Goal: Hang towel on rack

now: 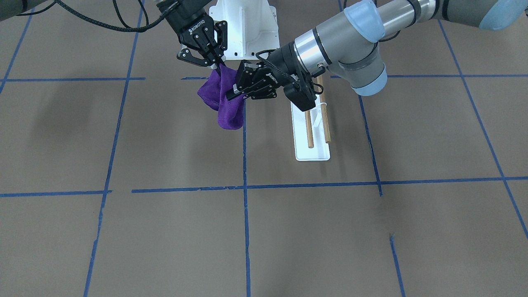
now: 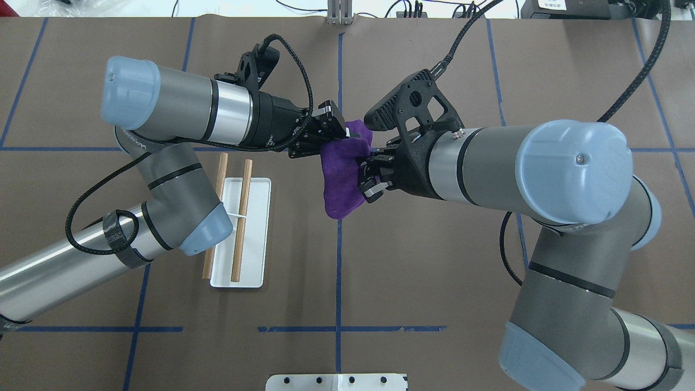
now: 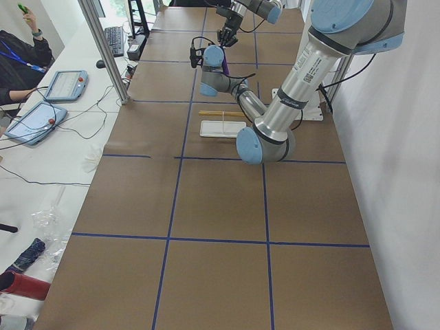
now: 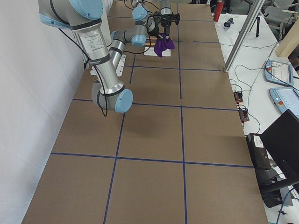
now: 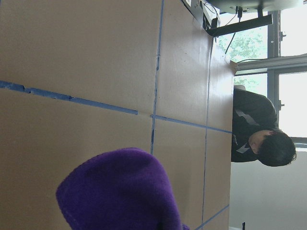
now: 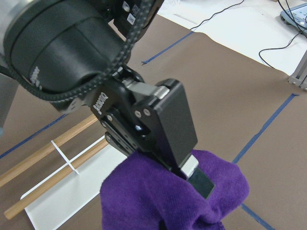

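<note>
A purple towel (image 1: 227, 101) hangs in the air over the table's middle, also seen from overhead (image 2: 339, 179). My right gripper (image 1: 217, 62) is shut on the towel's top edge and carries it; overhead it shows at the towel's right side (image 2: 362, 163). My left gripper (image 1: 232, 94) reaches in from the rack side, and its fingers look closed on the towel's upper part (image 2: 328, 142). In the right wrist view one left finger pad (image 6: 196, 176) is buried in the cloth (image 6: 158, 206). The rack (image 1: 317, 123) with two wooden rods stands bare on its white base (image 2: 255, 239), beside the left forearm.
The white robot pedestal (image 1: 247, 29) stands just behind the grippers. The left arm's elbow (image 2: 184, 217) hangs over part of the rack. Blue tape lines grid the brown table. Operators sit past the far edge (image 3: 20, 55).
</note>
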`<state>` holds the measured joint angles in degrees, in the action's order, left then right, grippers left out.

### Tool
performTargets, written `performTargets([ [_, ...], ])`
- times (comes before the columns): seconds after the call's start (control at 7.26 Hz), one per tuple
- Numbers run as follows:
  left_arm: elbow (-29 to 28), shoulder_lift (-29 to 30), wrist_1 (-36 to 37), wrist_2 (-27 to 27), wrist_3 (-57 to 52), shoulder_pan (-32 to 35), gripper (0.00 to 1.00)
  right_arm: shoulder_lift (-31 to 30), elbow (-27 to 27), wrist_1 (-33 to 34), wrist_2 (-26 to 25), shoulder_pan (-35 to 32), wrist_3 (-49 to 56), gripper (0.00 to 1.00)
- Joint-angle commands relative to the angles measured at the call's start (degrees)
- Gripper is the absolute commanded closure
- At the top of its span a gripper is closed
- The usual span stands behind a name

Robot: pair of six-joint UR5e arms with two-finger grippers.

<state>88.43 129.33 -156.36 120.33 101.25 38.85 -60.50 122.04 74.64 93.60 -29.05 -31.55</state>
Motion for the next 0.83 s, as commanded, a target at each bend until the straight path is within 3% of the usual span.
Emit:
performTargets([
  [0.0,0.07,-0.04,0.0,-0.01,0.0,0.08,1.0,-0.05,0.04,0.24,0.01,0.05,-0.26,0.39],
  [0.14,0.07,-0.04,0.0,-0.01,0.0,0.17,1.0,-0.06,0.22,0.68,-0.08,-0.04,-0.35,0.02],
  [0.55,0.33,0.05,-0.7,-0.01,0.26,1.65,1.0,-1.54,1.53,1.03,0.62,-0.48,-0.26,0.01],
  [0.69,0.94,0.05,-0.53,-0.01,0.61,2.62,1.0,-3.29,5.02,5.47,1.84,-0.57,-0.26,0.01],
])
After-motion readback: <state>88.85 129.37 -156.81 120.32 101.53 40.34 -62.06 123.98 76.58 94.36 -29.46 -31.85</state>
